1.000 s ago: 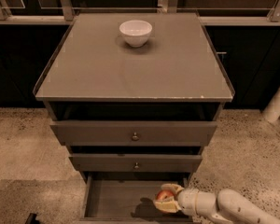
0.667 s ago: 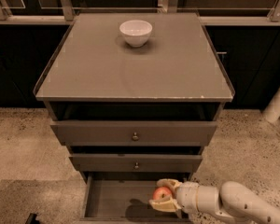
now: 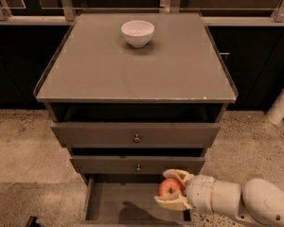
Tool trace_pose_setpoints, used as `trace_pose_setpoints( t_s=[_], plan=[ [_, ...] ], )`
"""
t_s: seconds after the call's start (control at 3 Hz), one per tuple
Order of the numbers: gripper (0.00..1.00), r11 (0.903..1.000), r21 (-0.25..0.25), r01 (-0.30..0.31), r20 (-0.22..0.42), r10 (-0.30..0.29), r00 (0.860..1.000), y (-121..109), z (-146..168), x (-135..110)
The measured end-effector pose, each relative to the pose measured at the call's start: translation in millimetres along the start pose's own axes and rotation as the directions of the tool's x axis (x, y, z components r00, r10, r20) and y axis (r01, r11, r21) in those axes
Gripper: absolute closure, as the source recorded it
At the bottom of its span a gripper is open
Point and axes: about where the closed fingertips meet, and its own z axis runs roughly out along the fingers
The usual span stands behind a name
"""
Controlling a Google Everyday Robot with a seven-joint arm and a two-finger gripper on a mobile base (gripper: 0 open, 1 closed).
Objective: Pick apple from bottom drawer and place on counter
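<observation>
Apple (image 3: 169,187) — pinched between both fingers of my gripper (image 3: 164,188), low at right, over the open bottom drawer (image 3: 114,203). Step, by my reading: pick made, carry pending. Next — I must clear the upper drawer fronts (image 3: 104,135) and reach the counter (image 3: 132,74), avoiding the white bowl (image 3: 137,33).

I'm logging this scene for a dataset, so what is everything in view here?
counter: one, grey-brown, centre, top of the cabinet
white bowl: one, white, on the counter near its back edge
knobbed drawers: two, dark grey-brown, partly open under the counter
bottom drawer: one, dark grey-brown, pulled out at the bottom
apple: one, red with a yellowish patch, held above the bottom drawer's right side
floor: speckled beige, around the cabinet
white post: one, far right
gripper: one, cream, shut on the apple
arm: one, white, entering from the lower right
</observation>
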Motion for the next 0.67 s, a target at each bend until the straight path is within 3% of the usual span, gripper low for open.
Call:
trace_pose_setpoints(
  t_s=[0.33, 0.67],
  plan=[
    [1.00, 1.0000, 0.001, -0.001, -0.001, 0.001, 1.000, 0, 0, 1],
    [1.00, 0.9994, -0.007, 0.035, 0.023, -0.034, 0.999, 1, -4, -10]
  ],
)
